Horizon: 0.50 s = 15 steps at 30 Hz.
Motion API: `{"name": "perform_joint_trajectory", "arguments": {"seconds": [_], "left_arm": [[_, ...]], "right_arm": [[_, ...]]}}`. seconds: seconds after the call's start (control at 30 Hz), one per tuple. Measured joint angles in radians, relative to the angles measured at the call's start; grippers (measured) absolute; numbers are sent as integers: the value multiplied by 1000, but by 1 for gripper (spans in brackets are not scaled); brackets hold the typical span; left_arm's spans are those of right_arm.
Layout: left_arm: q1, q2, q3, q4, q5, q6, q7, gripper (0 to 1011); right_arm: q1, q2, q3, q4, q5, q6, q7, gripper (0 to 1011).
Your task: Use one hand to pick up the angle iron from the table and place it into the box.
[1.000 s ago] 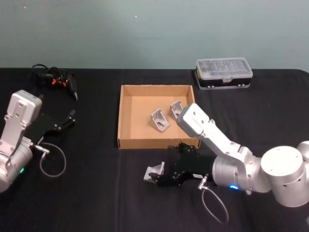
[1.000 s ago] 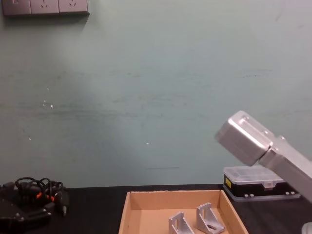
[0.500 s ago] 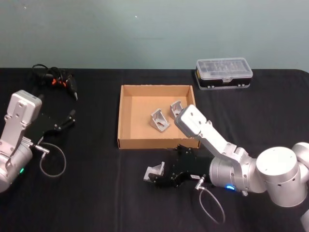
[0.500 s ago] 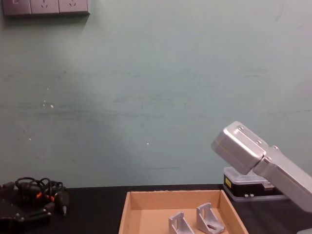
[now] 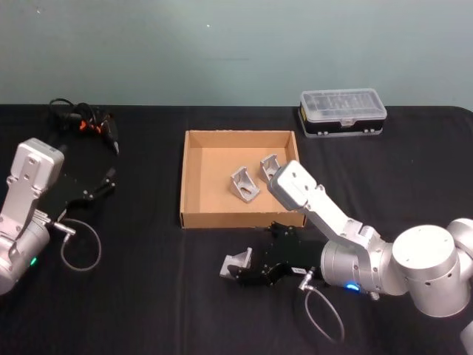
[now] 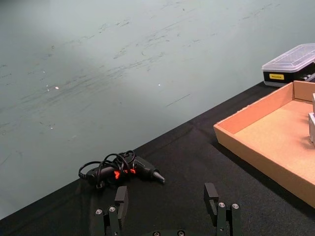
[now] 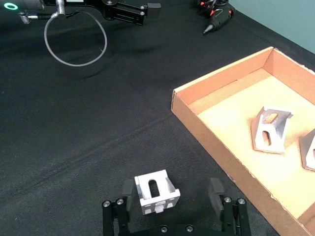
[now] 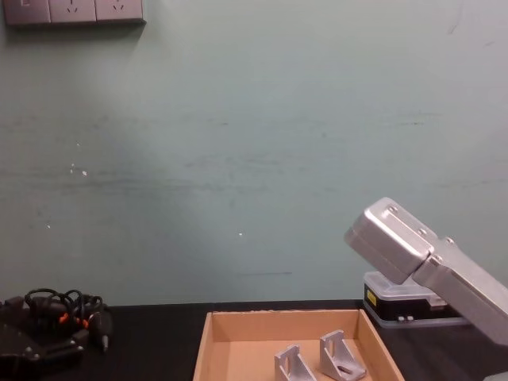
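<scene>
The small silver-grey metal angle iron (image 7: 156, 192) sits on the flat matte black tabletop (image 5: 148, 288), slotted face up. It is near the front wall of the shallow tan cardboard box (image 5: 240, 220) but apart from it. The black 2-fingered right pincer (image 7: 171, 191) is low around it, spread wide and gripping nothing. 1 finger stands just beside the bracket's side, the other is well clear, so the piece lies off-centre in the gap.

The step in hand looks like the grasp. To do it well, the fingers should close slowly and squarely on the 2 flat side walls. They should stay low enough that the pads catch those walls and not the top edges. Because of the offset, the far finger will likely shove the light bracket sideways until it meets the near one, and a gentle squeeze should stop it twisting or skidding out. Once gripped, it needs lifting above the low cardboard wall before travelling. The bare floor on the box's left side is the safest spot, away from the 2 matching brackets (image 5: 244, 185) already lying inside.

The left pincer (image 6: 166, 199) rests open over the tabletop's left side, parked. A black corded tool (image 5: 85, 122) lies beyond it. A black plastic case with a clear lid (image 5: 342, 111) stands past the box's far right corner.
</scene>
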Motion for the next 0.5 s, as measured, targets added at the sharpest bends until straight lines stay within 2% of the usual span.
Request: {"name": "perform_joint_trajectory", "arguments": {"seconds": [0.2,0.4,0.43,0.5], "left_arm": [[0,0,0,0,0,0,0,1011],[0,0,0,0,0,0,0,1011],[0,0,0,0,0,0,0,1011],[0,0,0,0,0,0,0,1011]], "right_arm": [[0,0,0,-1,0,1,0,846],[0,1,0,-2,0,1,0,640],[0,1,0,-2,0,1,0,640],[0,1,0,-2,0,1,0,539]]}}
